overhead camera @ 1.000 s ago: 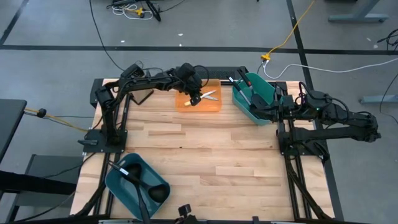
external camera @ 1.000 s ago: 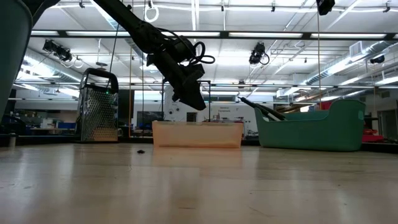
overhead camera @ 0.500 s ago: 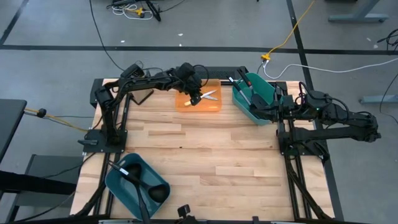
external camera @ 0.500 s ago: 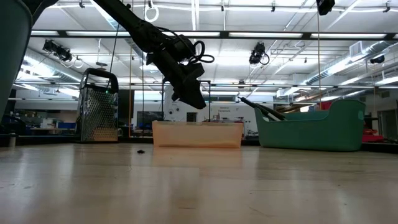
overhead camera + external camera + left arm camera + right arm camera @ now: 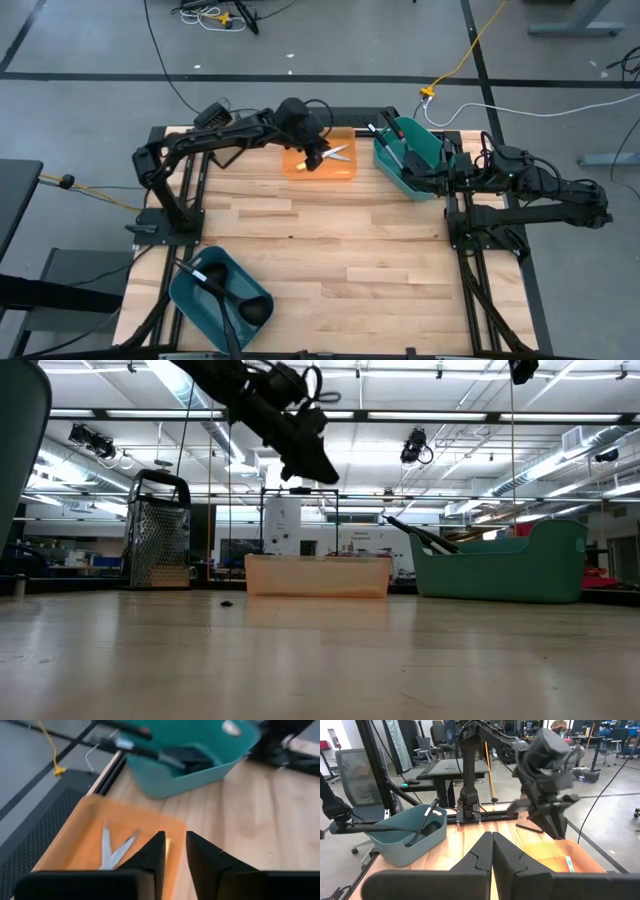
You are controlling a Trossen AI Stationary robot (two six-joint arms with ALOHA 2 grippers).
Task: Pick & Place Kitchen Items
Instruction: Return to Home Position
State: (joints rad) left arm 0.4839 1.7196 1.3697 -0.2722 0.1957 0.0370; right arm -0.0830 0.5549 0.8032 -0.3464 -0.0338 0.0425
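The left gripper point(image 5: 313, 152) hangs in the air above the flat orange plastic tray point(image 5: 322, 171) at the back middle of the pale wooden table point(image 5: 320, 250). In the low view the gripper point(image 5: 312, 468) is well clear of the tray's rim point(image 5: 317, 575). Its wrist view shows the 2 dark fingers point(image 5: 151, 857) a narrow gap apart, with nothing between them.

Straight below, the 2 slim silver blades of an open pair of scissors lie inside the tray, meeting in a V. A sliver of the scissors' pale yellow handle point(image 5: 167, 845) shows just beside them, mostly hidden by one finger.

Just beside the tray, toward the right arm, stands a teal rectangular plastic bin point(image 5: 428, 152). It holds black long-handled utensils point(image 5: 386, 140) whose handles stick out past its rim toward the tray.

The right gripper point(image 5: 414, 179) is raised high at the near side of that bin, pointing across the table. Its 2 fingers point(image 5: 480, 852) are pressed together and hold nothing.

A second teal plastic bin point(image 5: 192, 292) sits at the front left corner, well apart from the tray. Black ladles point(image 5: 252, 310) rest inside it.

In the low view, a metal box grater point(image 5: 160, 532) stands upright near the tray, on the side away from the first bin.
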